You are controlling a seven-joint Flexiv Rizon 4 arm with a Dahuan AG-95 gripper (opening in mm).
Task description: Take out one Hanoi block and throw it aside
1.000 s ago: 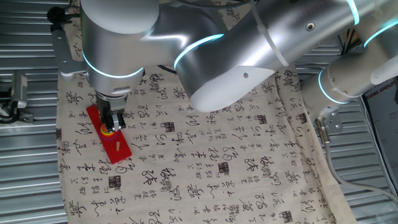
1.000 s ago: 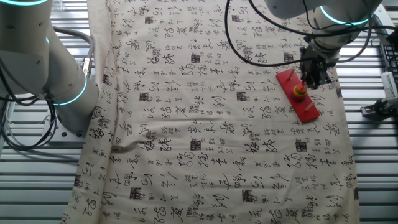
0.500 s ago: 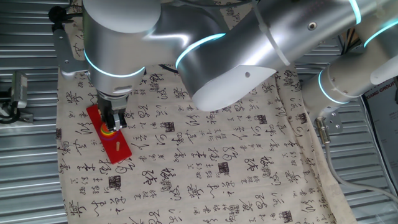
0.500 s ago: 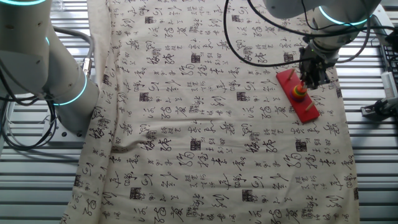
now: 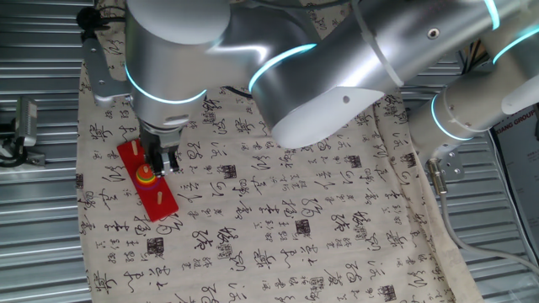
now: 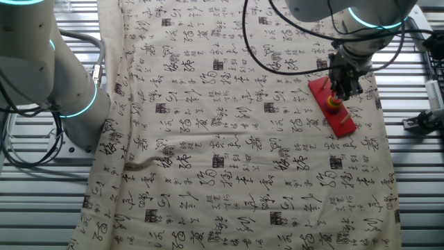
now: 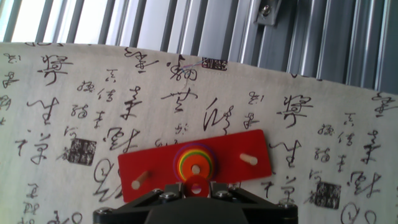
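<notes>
In the hand view my gripper is shut on the Hanoi block, a tiny red ring held between the dark fingers just above the stack. The stack of coloured rings, with the wider yellow ring in it, sits on the middle peg of the red board. The two outer pegs are bare. In one fixed view the gripper hangs just above the stack on the board. In the other fixed view the gripper is above the stack. The small ring is too small to see there.
The board lies on a cloth printed with black characters, near its edge. Ribbed metal table surrounds the cloth. A metal bracket stands to the left. The robot arm's base stands by the cloth's far side.
The gripper has moved a little sideways, with the small red ring between its fingers. The board and the other rings have not moved.
</notes>
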